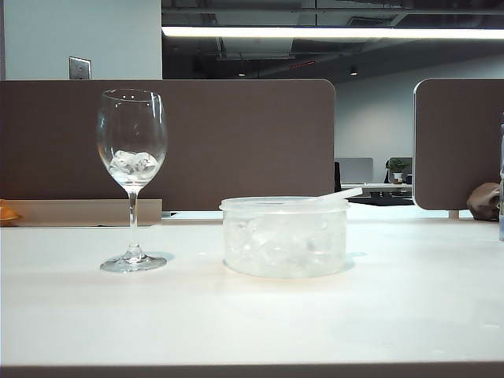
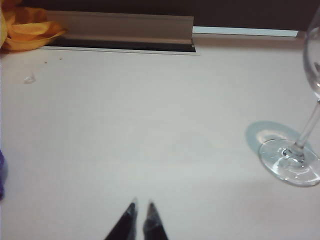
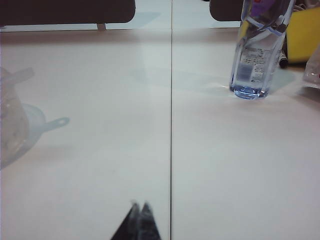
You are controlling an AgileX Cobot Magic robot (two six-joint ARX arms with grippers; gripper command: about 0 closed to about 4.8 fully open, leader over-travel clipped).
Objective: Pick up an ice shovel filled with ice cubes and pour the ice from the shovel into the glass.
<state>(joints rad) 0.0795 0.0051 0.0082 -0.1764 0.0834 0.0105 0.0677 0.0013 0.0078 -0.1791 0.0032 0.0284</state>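
One glass [image 1: 131,177] stood left of centre in the exterior view with a few ice cubes [image 1: 132,163] in its bowl, beside one tub [image 1: 285,236] of ice, the ice shovel [image 1: 340,194] handle poking over its right rim. Neither arm appeared there. Only the wrist views showed them: the left gripper [image 2: 141,206], nearly closed and empty, near the glass foot; the right gripper [image 3: 139,205], closed and empty, facing one water bottle [image 3: 259,47].
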